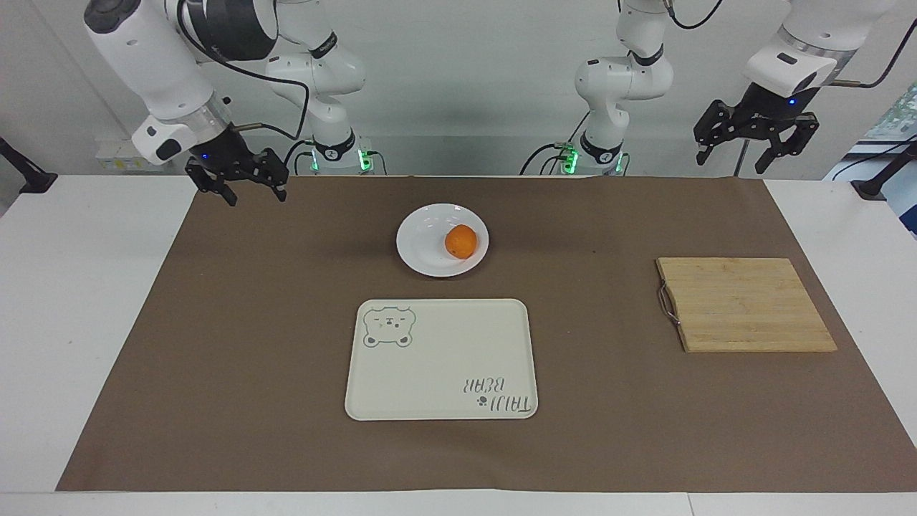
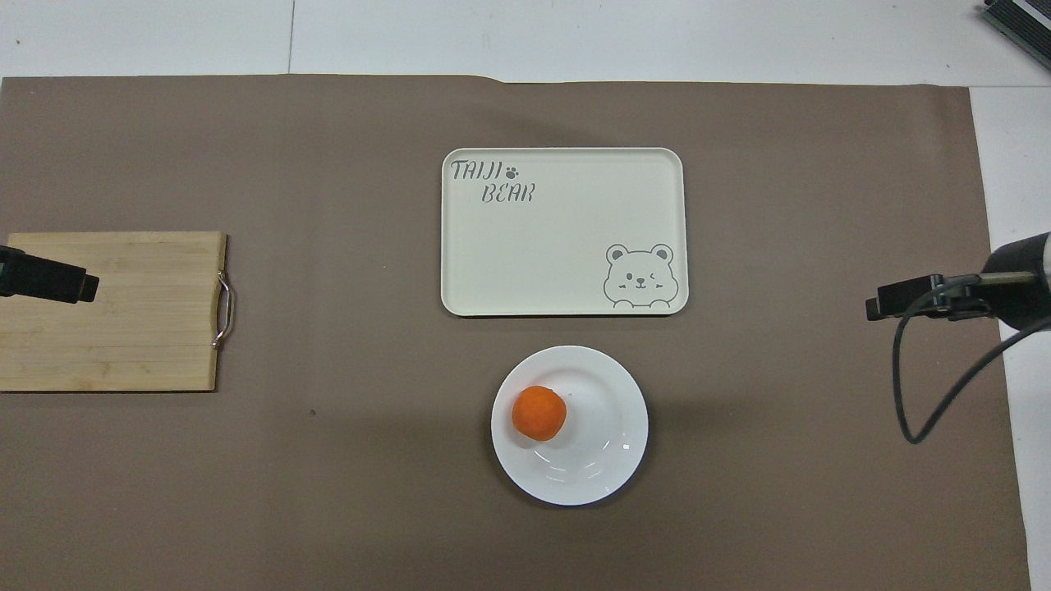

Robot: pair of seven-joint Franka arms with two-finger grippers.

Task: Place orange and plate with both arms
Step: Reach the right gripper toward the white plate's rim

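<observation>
We note the plate point(image 2: 608, 460): glossy white, smooth, with small bright highlights, ceramic by its look. The orange point(image 2: 539, 413) has a matt, faintly dimpled skin. The tray point(image 2: 566, 238) reads as smooth cream plastic with a soft sheen and grey print. The cutting board point(image 2: 123, 328) is pale striped wood, matt, with a shiny metal handle point(image 2: 223, 310). The table cover point(image 2: 328, 476) looks like matt brown paper.
</observation>
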